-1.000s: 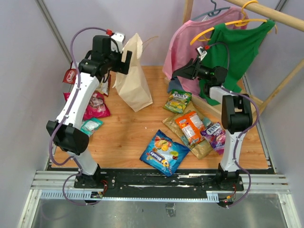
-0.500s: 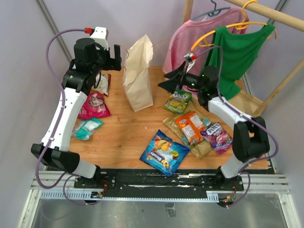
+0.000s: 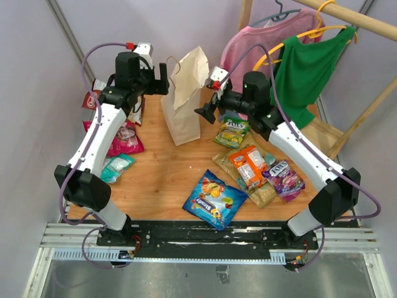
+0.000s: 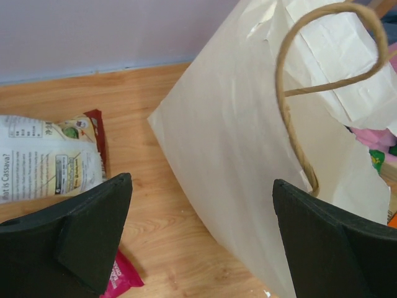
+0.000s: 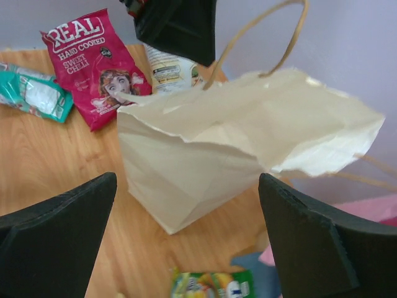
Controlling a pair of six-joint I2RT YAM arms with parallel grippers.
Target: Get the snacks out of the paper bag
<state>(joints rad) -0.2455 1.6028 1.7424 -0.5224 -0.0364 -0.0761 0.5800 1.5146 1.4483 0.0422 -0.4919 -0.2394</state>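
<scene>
Jaws on both arms stand spread wide, pinching nothing, either side of the paper bag (image 3: 183, 115) near its top. Within the last second the right arm (image 3: 291, 139) swung over from the shirts (image 3: 304, 68), so a reach inside the bag looks close. Snack packets (image 3: 214, 202) lie scattered on the wooden bench (image 3: 161, 176), with pale walls (image 3: 37, 74) around it.

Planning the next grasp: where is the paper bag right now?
Top view: the paper bag stands at the far centre of the table, between the left claw and right claw, with the green snack packet just to its right.
</scene>
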